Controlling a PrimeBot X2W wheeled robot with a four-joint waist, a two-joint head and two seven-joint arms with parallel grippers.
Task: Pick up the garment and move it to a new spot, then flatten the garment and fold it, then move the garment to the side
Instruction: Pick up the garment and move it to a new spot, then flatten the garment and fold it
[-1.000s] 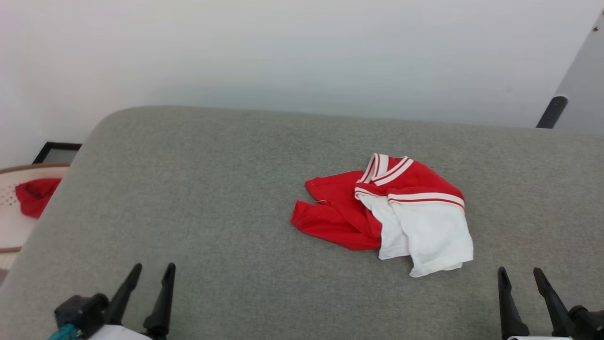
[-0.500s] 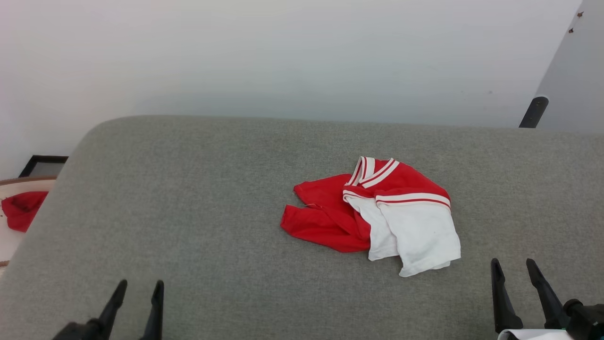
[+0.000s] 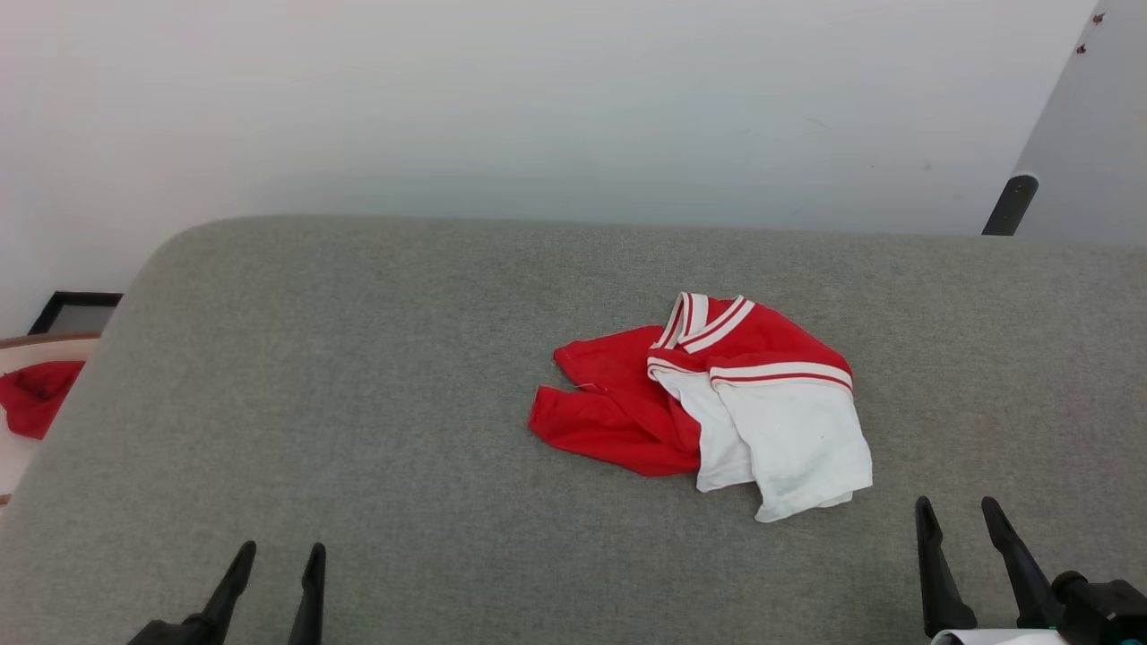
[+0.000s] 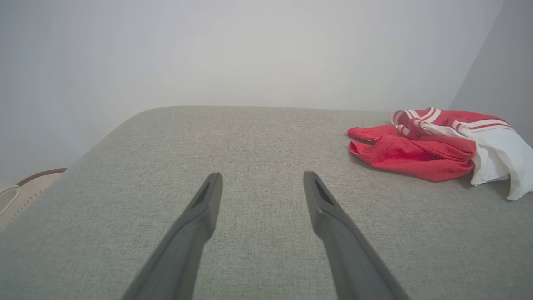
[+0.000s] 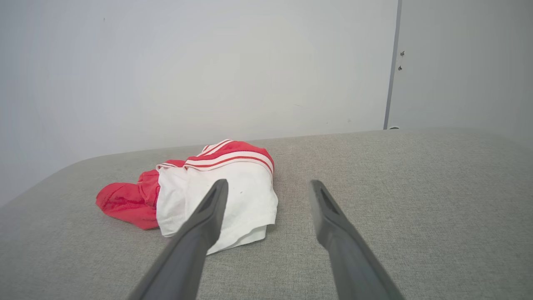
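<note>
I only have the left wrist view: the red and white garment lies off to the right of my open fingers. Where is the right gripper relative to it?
Observer: In the head view the right gripper sits at the lower right, on the near side of the garment and apart from it. Its fingers are spread with nothing between them.
Operator: Which part of the garment faces it?
Observer: The white sleeve. In the right wrist view it lies flat on the near side of the heap.
Operator: Anything else red around?
Observer: Yes, a plain red cloth lies beyond the left edge of the grey surface.
</note>
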